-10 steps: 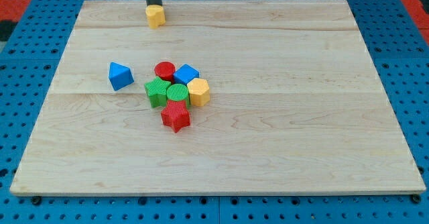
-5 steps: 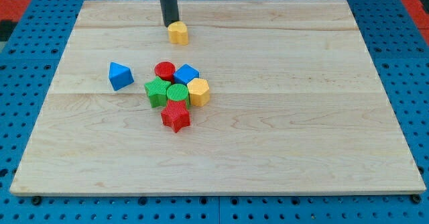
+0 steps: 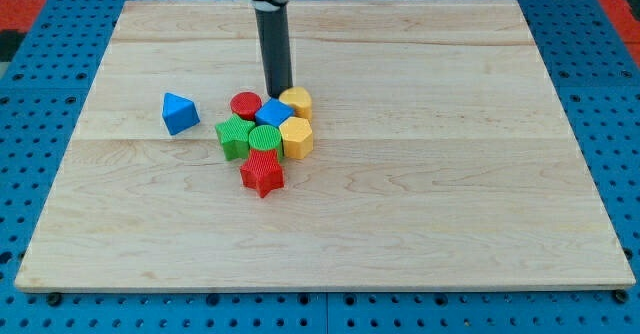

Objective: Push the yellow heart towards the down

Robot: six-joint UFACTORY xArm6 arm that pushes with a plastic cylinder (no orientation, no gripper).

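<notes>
The yellow heart [image 3: 297, 101] sits on the wooden board [image 3: 420, 174] just right of my tip [image 3: 279, 91], touching the top of the block cluster. My tip stands at the heart's upper left edge, right above the blue cube [image 3: 274, 112]. The cluster holds a red cylinder [image 3: 246, 105], a yellow hexagon [image 3: 297, 135], a green block [image 3: 234, 136], a green cylinder [image 3: 265, 139] and a red star [image 3: 262, 173].
A blue triangular block [image 3: 179, 112] lies alone at the cluster's left. The board rests on a blue perforated table [image 3: 40, 94].
My tip has moved down and right from the board's top edge, pushing the yellow heart down until it meets the cluster beside the blue cube.
</notes>
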